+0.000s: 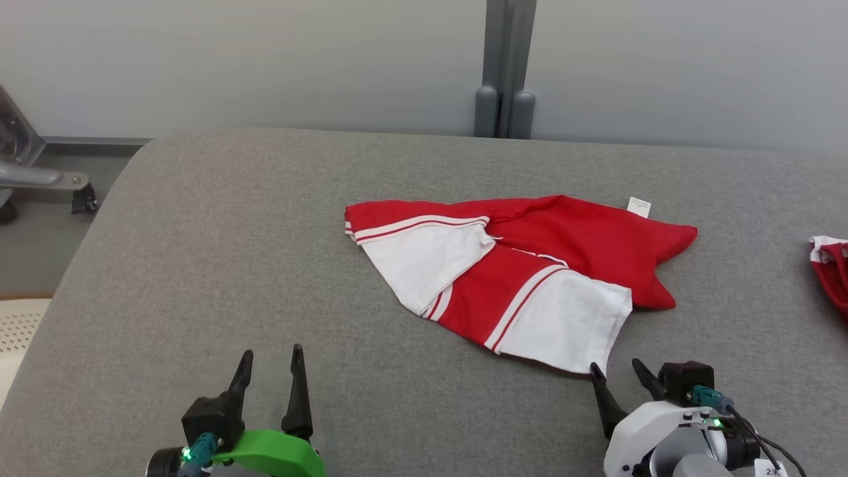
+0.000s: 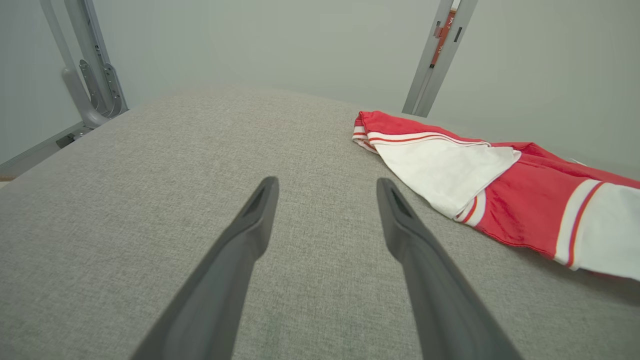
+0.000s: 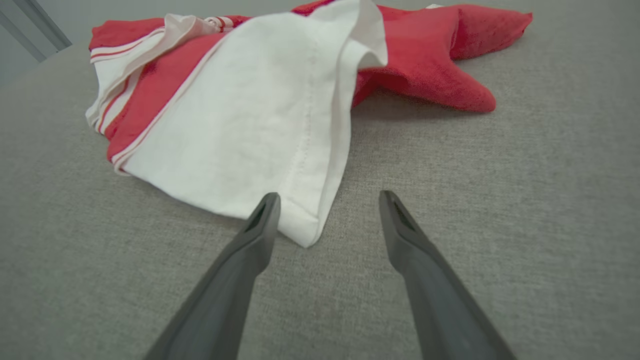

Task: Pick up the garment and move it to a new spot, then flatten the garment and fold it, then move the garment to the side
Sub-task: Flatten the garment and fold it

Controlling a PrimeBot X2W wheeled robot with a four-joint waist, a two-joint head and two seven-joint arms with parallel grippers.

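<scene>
A red and white garment with striped white sleeves lies crumpled in the middle of the grey fabric table. A small white label sticks up at its far right. My left gripper stands open at the near left, well apart from the cloth, with bare table between its fingers. In the left wrist view the garment lies to the right of the left gripper. My right gripper is open at the near right. In the right wrist view the garment has a white sleeve corner lying between the tips of the right gripper.
Another red and white cloth lies at the table's right edge. A grey post stands behind the table against the pale wall. A metal frame sits on the floor at the far left. The table's left half is bare.
</scene>
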